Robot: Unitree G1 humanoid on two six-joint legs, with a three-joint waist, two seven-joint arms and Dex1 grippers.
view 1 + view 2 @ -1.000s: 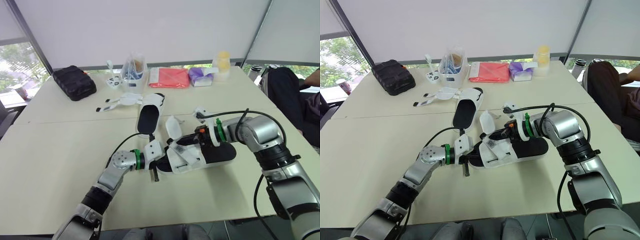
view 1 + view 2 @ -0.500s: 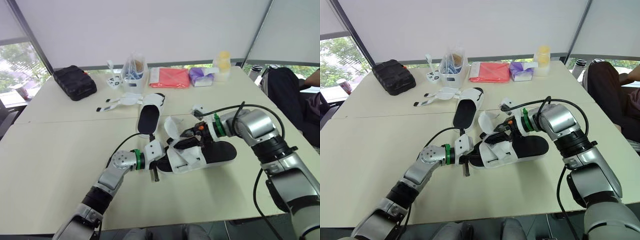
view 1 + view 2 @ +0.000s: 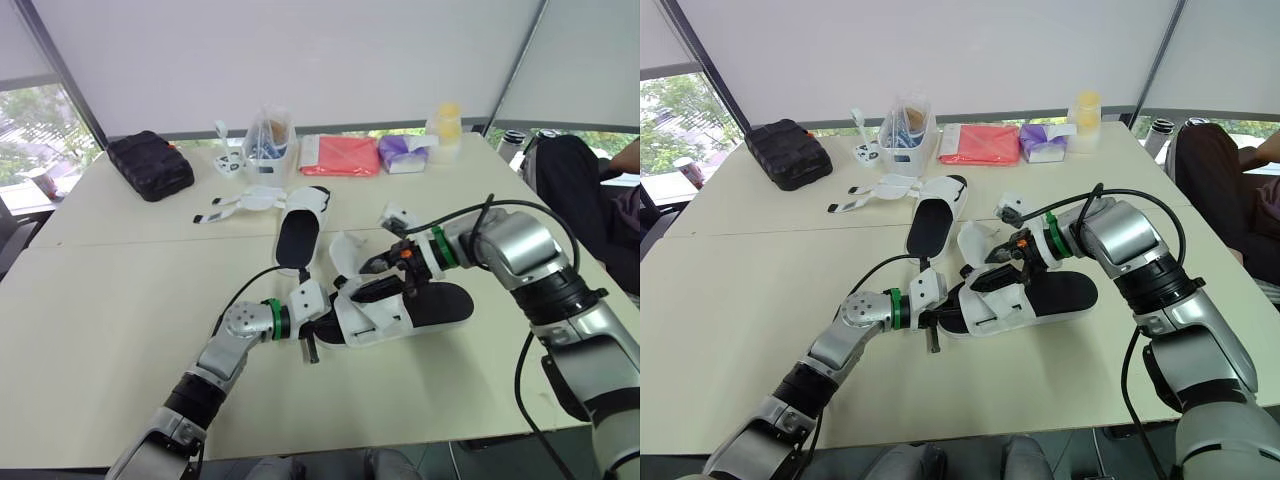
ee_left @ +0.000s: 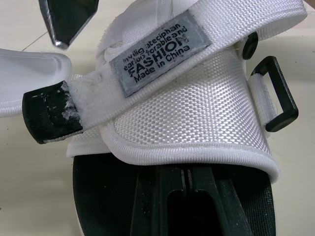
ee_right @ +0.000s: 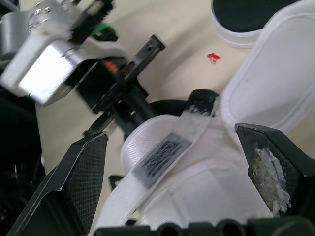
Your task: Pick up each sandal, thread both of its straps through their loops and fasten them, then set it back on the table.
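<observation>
A white sandal with a black footbed (image 3: 400, 310) lies on the table (image 3: 120, 290) in front of me. My left gripper (image 3: 310, 330) is shut on its toe end, its fingers (image 4: 197, 196) clamped on the black sole. A white strap with a grey label (image 4: 157, 46) lies across the front band, beside a black loop (image 4: 275, 93). My right gripper (image 3: 378, 272) hovers open just over the straps, its two fingers (image 5: 78, 182) wide apart on either side of the labelled strap (image 5: 162, 155). The second sandal (image 3: 298, 235) lies further back, its straps (image 3: 240, 205) spread loose.
Along the far edge stand a black pouch (image 3: 148, 163), a clear container (image 3: 266, 135), a red packet (image 3: 338, 155), a purple pack (image 3: 402, 152) and a yellow bottle (image 3: 444, 128). A person (image 3: 600, 190) sits at the right of the table.
My right gripper has gone from shut to open, letting go of the strap, and has shifted a little toward the toe. The left gripper has held still.
</observation>
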